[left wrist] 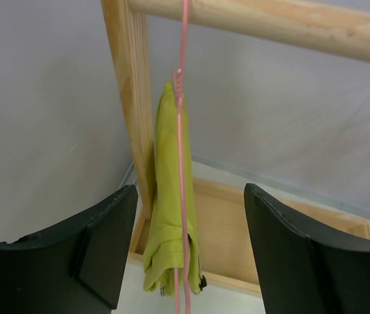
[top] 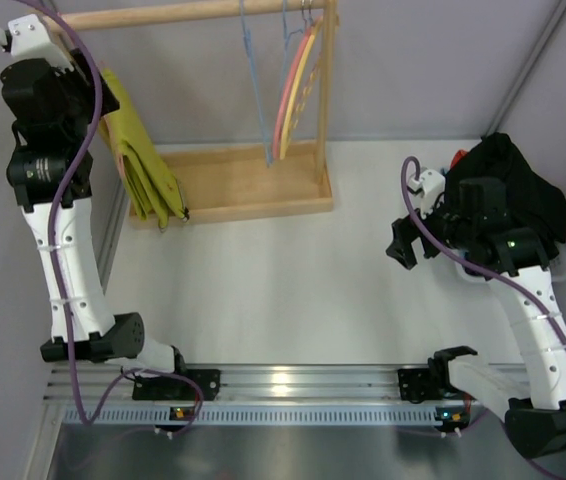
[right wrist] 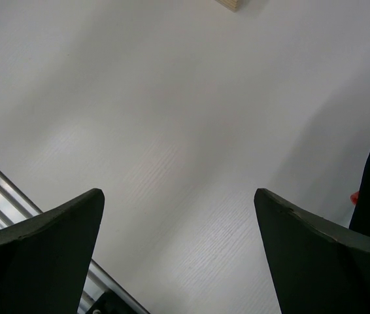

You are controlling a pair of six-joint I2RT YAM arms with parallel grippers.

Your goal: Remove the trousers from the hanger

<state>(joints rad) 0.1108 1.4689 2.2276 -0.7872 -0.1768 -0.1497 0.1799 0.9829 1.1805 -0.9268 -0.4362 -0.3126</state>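
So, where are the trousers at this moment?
Top view: the trousers hang at the far-left end of the wooden rack, beside the left arm. They are on the pink wire hanger, next to the rack's post.

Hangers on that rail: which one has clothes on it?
The thin pink wire hanger at the left end, carrying mustard trousers; the other hangers hang bare.

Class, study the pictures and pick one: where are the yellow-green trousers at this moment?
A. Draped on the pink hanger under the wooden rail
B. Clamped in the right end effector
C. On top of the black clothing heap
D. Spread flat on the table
A: in the left wrist view the trousers hang folded over the pink hanger, whose wire runs up to the wooden rail.
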